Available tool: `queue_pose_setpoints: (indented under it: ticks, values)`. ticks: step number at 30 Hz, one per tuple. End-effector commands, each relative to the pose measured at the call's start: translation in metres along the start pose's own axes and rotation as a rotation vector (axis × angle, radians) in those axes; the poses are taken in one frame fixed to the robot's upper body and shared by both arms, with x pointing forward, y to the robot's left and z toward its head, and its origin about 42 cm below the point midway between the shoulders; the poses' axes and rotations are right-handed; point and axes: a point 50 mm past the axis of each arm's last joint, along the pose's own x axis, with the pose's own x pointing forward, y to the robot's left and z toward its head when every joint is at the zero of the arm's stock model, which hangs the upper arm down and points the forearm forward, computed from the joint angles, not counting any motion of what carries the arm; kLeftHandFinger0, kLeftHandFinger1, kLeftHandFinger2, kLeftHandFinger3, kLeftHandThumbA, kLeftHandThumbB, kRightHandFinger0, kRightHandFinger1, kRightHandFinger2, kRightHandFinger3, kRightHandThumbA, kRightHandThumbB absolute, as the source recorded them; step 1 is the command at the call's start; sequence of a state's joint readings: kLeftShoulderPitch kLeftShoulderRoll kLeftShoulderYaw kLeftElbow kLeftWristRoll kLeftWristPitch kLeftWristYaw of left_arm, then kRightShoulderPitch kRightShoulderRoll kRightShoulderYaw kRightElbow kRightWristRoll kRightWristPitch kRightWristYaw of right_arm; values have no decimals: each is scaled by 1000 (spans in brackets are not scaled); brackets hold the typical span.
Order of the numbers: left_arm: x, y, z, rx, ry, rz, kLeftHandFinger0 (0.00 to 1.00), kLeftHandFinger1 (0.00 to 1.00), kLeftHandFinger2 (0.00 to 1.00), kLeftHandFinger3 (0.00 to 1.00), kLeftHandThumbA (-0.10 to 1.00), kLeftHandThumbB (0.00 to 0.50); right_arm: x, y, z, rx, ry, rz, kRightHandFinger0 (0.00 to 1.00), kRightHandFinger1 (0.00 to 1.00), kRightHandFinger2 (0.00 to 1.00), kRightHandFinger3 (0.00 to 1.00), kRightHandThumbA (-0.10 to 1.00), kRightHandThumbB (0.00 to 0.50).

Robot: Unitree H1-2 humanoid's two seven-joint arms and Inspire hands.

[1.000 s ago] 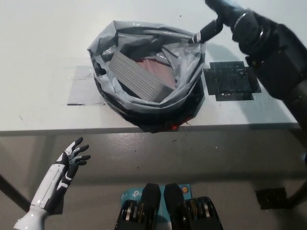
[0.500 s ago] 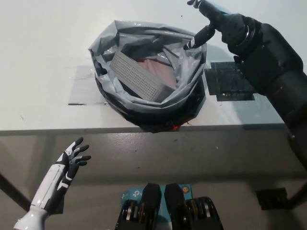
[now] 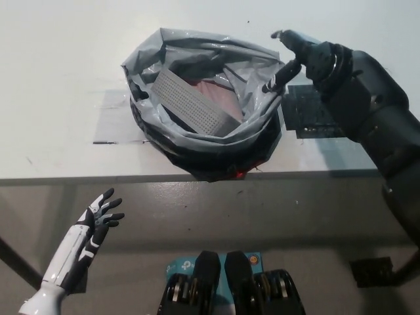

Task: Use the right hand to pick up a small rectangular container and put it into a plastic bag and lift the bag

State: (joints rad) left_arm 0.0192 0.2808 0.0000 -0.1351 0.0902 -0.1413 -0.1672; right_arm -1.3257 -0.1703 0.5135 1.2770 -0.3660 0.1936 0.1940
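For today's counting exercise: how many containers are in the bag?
1: a grey container lies tilted inside the bag on the table. Others may be hidden beneath.

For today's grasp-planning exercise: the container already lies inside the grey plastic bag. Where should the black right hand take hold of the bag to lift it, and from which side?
Probably the bag's right rim, approached from the right. The rim stands up in loose, crumpled folds there, easy to pinch, and the right hand is already beside it, fingers apart. The container lies tilted inside, so the bag may sag leftward.

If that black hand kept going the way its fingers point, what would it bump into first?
Most likely the right rim of the grey plastic bag: the right hand points down-left at it. Depth is hard to judge from above.
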Motion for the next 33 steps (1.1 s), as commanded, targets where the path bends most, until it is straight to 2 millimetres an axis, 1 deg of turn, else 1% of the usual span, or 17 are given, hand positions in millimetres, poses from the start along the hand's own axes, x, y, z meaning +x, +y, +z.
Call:
queue_pose_setpoints:
  ticks: [1,8,9,10,12,13,14,15,17,18,20,22,25,26,28,29,33]
  values:
    - [1,6,8,36,-47,-22,841,819,914,1000,1000,130,-5,-31,24,17,-40,-21,1000,1000,1000,1000,890,445]
    - [2,7,9,46,-47,-22,842,818,913,1000,1000,132,-4,-27,22,83,-42,36,1000,1000,1000,1000,846,420]
    - [2,7,9,44,-46,-23,841,818,912,1000,1000,134,-4,-28,22,82,-46,31,930,1000,1000,1000,818,403]
    - [3,7,9,39,-46,-23,841,818,912,1000,1000,134,-4,-29,23,81,-47,23,835,914,1000,1000,786,357]
    - [4,8,10,36,-52,-23,830,811,905,1000,1000,131,-4,-32,24,116,-60,9,491,593,720,946,683,332]
    - [4,8,10,36,-53,-23,830,811,905,1000,1000,131,-5,-33,25,129,-62,8,491,593,720,946,683,332]
    - [4,8,10,38,-51,-23,831,811,905,1000,1000,131,-5,-34,25,161,-66,6,157,280,450,806,647,321]
    - [4,8,10,40,-51,-23,832,812,906,1000,1000,126,-5,-36,27,192,-78,8,6,15,138,413,618,290]
    - [4,8,10,41,-52,-22,833,813,906,1000,1000,124,-6,-38,29,224,-84,11,0,64,228,304,598,273]
    - [4,9,10,41,-50,-22,838,816,911,1000,1000,129,-7,-40,30,271,-89,16,0,267,492,363,598,263]
    - [4,9,10,41,-53,-24,840,818,913,1000,1000,126,-8,-44,31,370,-94,49,0,185,473,252,596,261]
    - [4,9,9,37,-54,-25,847,823,918,1000,1000,125,-8,-43,29,587,-113,146,0,224,566,337,501,234]
    - [5,8,9,38,-56,-22,848,821,917,1000,1000,132,-8,-35,26,830,-113,246,0,342,786,607,389,239]
    - [6,8,9,40,-59,-21,847,820,916,1000,1000,131,-7,-28,25,899,-126,277,0,342,791,658,388,252]
    - [6,7,9,38,-58,-22,846,820,916,1000,1000,132,-6,-25,25,944,-128,295,0,323,758,619,378,253]
    - [7,7,10,36,-57,-23,847,821,917,1000,1000,135,-6,-20,25,980,-129,315,0,244,695,574,424,230]
    - [8,8,11,45,-58,-25,849,822,916,1000,1000,136,-4,-11,24,1048,-151,336,0,247,666,598,460,192]
